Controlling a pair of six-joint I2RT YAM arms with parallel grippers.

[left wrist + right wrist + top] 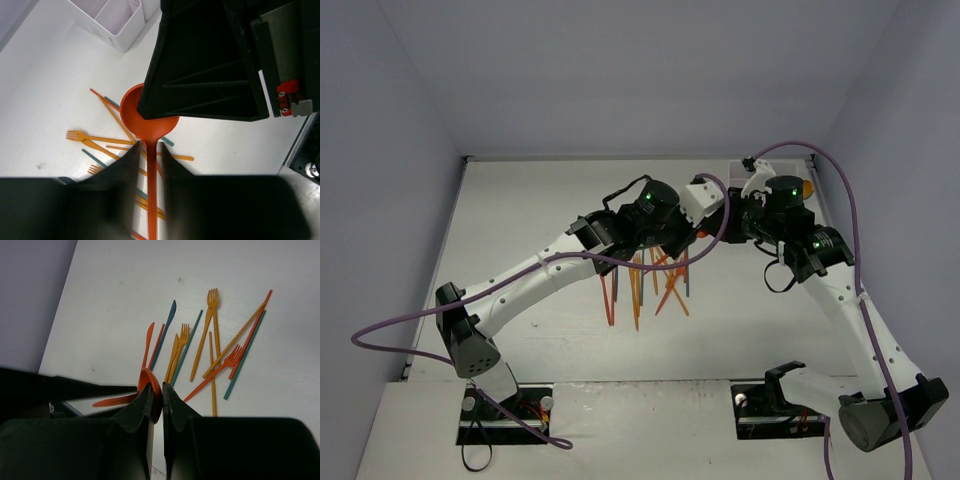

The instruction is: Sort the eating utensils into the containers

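An orange-red spoon (150, 120) is held in the air above the pile of orange, red and teal utensils (645, 285). My right gripper (162, 387) is shut on the rim of its bowl (150, 382). My left gripper (149, 146) straddles the spoon's handle, with thin slivers of table showing on both sides of the handle. The two grippers meet at mid-table (720, 225). The right gripper's black body (210, 60) covers part of the bowl. The white compartment tray (115, 25) stands at the far right and is mostly hidden behind the arms in the top view (740, 165).
Loose forks, knives and chopsticks (210, 350) lie fanned out on the white table below both grippers. Purple cables loop over both arms (720, 215). Grey walls close in the table on the left, back and right. Something orange (807, 187) shows by the tray.
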